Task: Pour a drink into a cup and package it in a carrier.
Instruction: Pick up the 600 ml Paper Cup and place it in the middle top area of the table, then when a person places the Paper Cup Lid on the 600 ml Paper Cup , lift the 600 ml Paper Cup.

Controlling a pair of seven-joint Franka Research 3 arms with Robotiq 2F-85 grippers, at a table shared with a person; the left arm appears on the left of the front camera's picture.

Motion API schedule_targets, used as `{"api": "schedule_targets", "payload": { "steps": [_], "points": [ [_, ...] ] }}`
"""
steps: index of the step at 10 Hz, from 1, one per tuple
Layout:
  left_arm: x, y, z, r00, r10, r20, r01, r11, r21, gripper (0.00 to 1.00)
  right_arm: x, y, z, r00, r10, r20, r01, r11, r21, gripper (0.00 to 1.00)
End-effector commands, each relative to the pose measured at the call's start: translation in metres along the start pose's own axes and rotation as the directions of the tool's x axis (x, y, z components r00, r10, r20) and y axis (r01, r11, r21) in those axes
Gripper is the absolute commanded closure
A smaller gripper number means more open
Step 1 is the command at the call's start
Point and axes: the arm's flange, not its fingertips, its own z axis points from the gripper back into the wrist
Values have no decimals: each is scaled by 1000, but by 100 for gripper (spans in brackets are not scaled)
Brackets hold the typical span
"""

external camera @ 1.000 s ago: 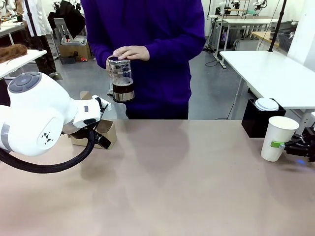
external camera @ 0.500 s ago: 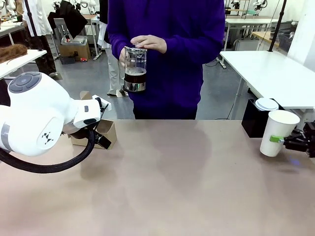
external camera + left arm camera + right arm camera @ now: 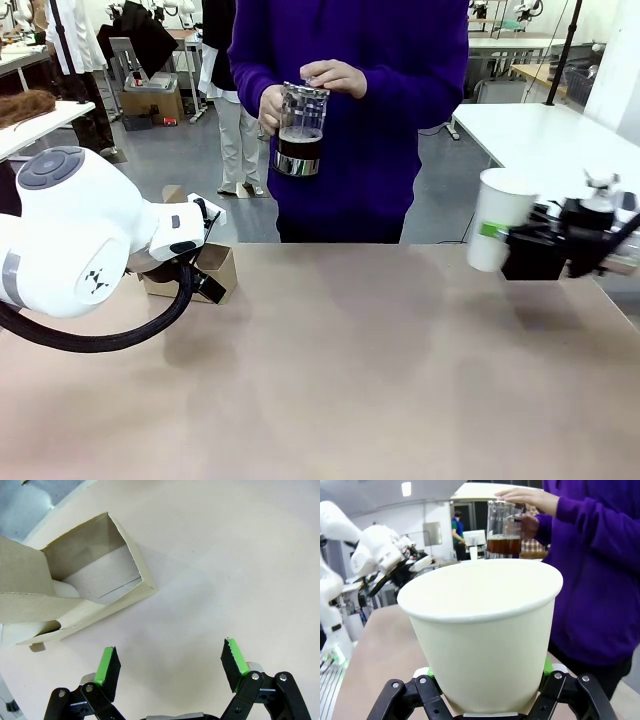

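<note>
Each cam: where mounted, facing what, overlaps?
Front: fixed between the arms, looks across the table at the person holding the jug; left arm at left, right gripper with the cup at right.
Left wrist: looks down over the open left gripper at brown cardboard on the table.
Right wrist: looks past its gripper and the cup toward person, jug.
Shared: front and right wrist both show cup, jug.

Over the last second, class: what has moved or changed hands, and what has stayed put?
The right claw, shut on the cup, lifted it off the table and carried it leftward towards the middle. The person, still holding the jug, shifted it rightward. The left claw stayed open and unmoved.
</note>
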Motion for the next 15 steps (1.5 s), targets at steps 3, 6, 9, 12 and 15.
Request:
{"api": "schedule_targets", "payload": {
  "steps": [3,6,9,12,15],
  "points": [
    [0,0,0,1000,1,1,-1,1000,-1,0,-36,-58,-98,1000,-12,17,13,998,-57,20],
    [0,0,0,1000,1,1,-1,1000,-1,0,-73,-89,-134,999,-40,-15,39,997,-71,20],
    [0,0,0,1000,1,1,-1,1000,-1,0,-86,-103,-136,999,-38,14,39,998,-59,20],
    [0,0,0,1000,1,1,-1,1000,-1,0,-91,-95,-133,998,-64,-21,64,997,-44,20],
    [0,0,0,1000,1,1,-1,1000,-1,0,-91,-95,-133,998,-64,-21,64,997,-44,20]
  ]
}}
